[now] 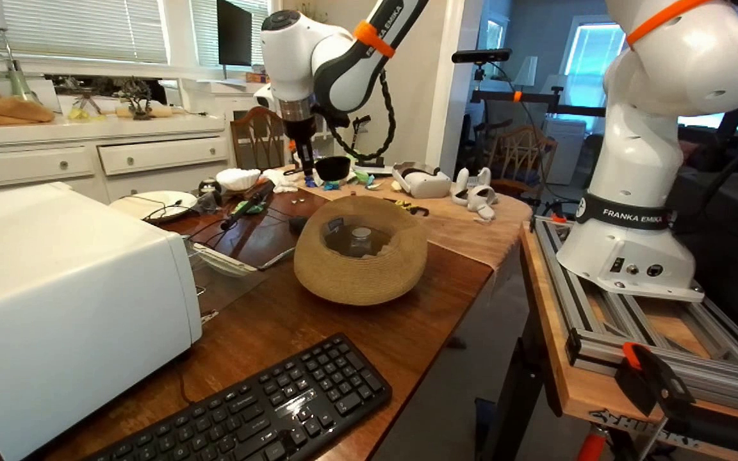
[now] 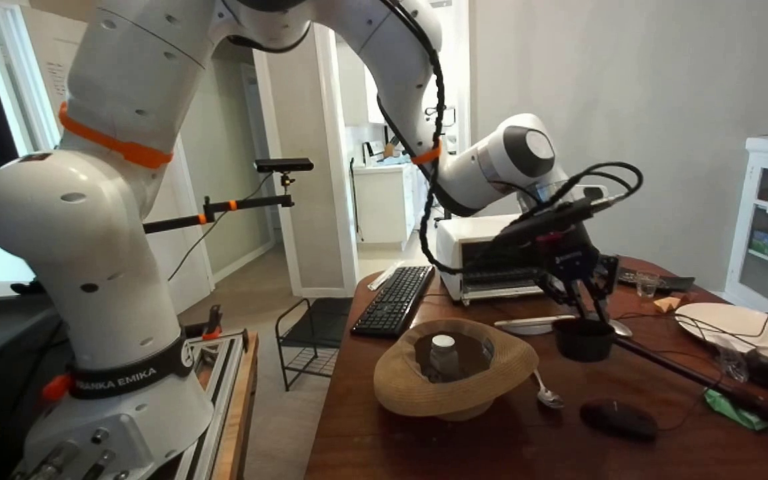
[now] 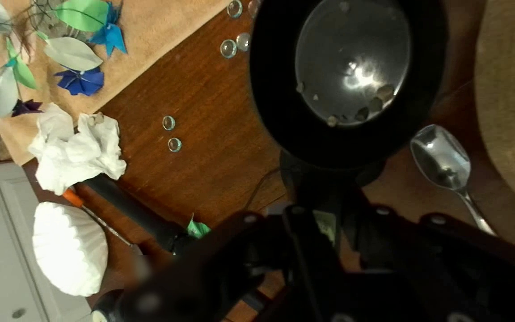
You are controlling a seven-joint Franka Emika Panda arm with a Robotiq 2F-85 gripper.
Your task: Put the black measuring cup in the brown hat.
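exterior view, right of centre: hand grasping black measuring cup; cup held over bench, near brown hat but apart, outside its hollow. wrist view, upper centre: small bits on cup's floor. hat brim-up, lidded jar inside; inner tag, writing too small to read. "franka emika" legible on black band round arm base, in both exterior views; "ka emika" on upper link beside orange strap. lower right: wooden stand, lettering partly covered by clamp.
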